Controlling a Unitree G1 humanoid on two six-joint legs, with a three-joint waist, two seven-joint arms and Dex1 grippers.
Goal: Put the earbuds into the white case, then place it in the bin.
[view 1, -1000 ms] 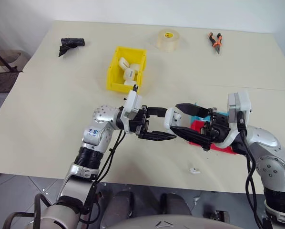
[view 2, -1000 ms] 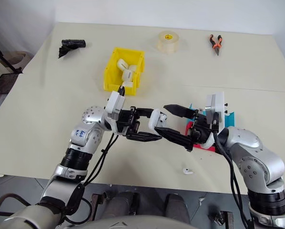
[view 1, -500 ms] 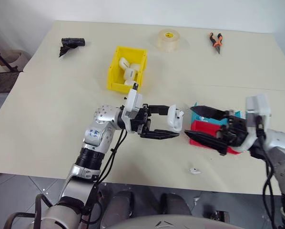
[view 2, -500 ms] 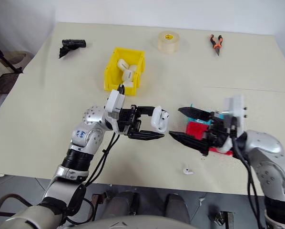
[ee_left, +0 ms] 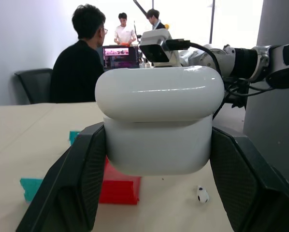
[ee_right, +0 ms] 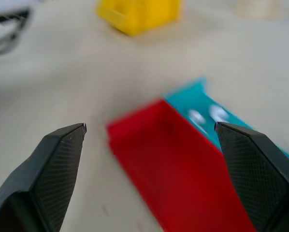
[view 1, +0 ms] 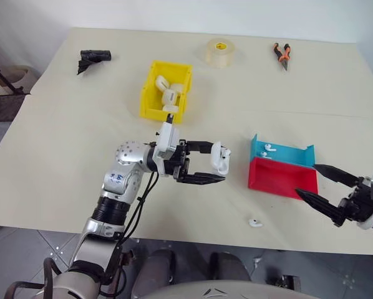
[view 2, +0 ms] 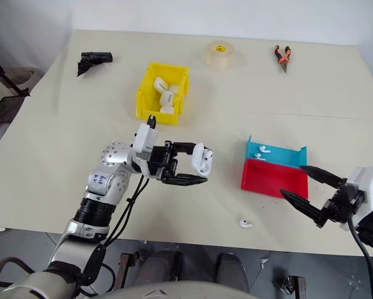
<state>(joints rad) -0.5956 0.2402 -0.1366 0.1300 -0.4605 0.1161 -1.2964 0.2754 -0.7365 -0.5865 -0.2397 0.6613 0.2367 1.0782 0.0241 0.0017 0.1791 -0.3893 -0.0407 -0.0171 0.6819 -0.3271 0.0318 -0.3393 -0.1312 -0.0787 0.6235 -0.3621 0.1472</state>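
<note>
My left gripper [view 1: 219,162] is shut on the white case [view 1: 221,158], held above the table's middle with the fingers pointing right. In the left wrist view the case [ee_left: 159,121] sits between both pads, lid on top. My right gripper [view 1: 307,180] hangs open and empty at the right, just beyond the red tray. Two earbuds [view 1: 269,148] lie in the blue tray, also seen in the right wrist view [ee_right: 197,117]. One more earbud [view 1: 255,222] lies loose on the table near the front edge. The yellow bin [view 1: 150,112] stands behind the left gripper with several white cases inside.
A red tray [view 1: 283,177] and a blue tray [view 1: 292,156] lie joined, right of the case. At the back of the table are a tape roll [view 1: 220,52], orange-handled pliers [view 1: 282,54] and a black object [view 1: 93,57]. People [ee_left: 81,63] are in the background.
My right gripper has drawn away from the case, swinging right and down past the red tray, still open. The left gripper has kept the case and stayed nearly in place.
</note>
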